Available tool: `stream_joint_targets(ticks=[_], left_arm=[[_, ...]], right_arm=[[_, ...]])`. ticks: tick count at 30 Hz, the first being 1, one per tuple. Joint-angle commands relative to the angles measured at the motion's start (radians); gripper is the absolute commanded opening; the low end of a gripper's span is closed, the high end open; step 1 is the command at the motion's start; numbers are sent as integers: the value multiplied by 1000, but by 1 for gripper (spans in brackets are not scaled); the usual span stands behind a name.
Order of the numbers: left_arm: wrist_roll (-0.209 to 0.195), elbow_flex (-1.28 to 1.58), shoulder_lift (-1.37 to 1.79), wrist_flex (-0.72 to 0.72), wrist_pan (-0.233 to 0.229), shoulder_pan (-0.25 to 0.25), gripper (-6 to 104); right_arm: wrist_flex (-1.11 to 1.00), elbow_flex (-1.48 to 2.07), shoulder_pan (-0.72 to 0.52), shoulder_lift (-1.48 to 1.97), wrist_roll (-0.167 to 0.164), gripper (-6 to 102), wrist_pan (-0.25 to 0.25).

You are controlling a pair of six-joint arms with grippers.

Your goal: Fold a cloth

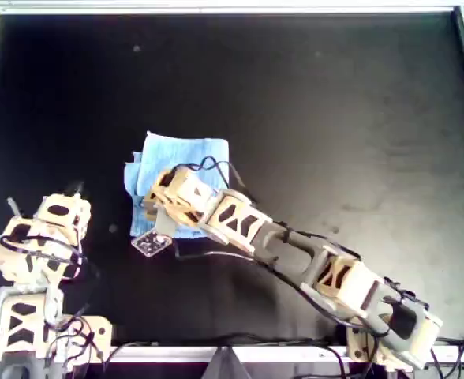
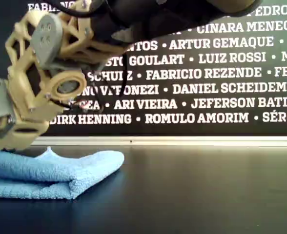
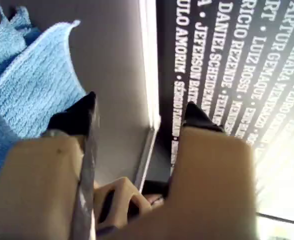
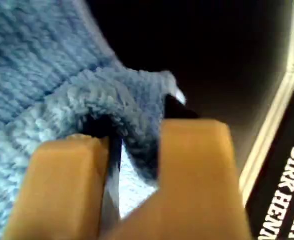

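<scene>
**Fold in hand, edge still pinched**

The cloth [image 1: 186,162] lies doubled on the black worktop [image 1: 334,118]. My second gripper [image 4: 134,135] has its jaws closed on a fold, probably its edge. My first gripper [image 3: 139,117], jaws apart, holds nothing. Next: release and smooth flat.

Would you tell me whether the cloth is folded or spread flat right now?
Folded. The cloth lies doubled over with a rounded fold edge and stacked layers in the exterior view, and my second gripper pinches a bunched part.

one cloth [image 1: 186,158], two arms.
</scene>
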Motion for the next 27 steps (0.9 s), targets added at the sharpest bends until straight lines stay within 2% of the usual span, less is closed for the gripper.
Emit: stream_joint_targets(ticks=[1,12,14,23,27], left_arm=[[8,-18,17,-5,3,8,61],[8,-18,17,-5,3,8,61],[8,-18,17,-5,3,8,61],[8,-23,17,-5,3,8,61],[8,-28,17,-5,3,8,61]], right_arm=[[-18,-80,-5,55,6,52,-11],[8,-55,-20,123,6,54,-12],[34,-21,-15,175,-6,54,-12],[354,135,-18,382,-14,55,5],[494,143,-58,451,-15,55,8]])
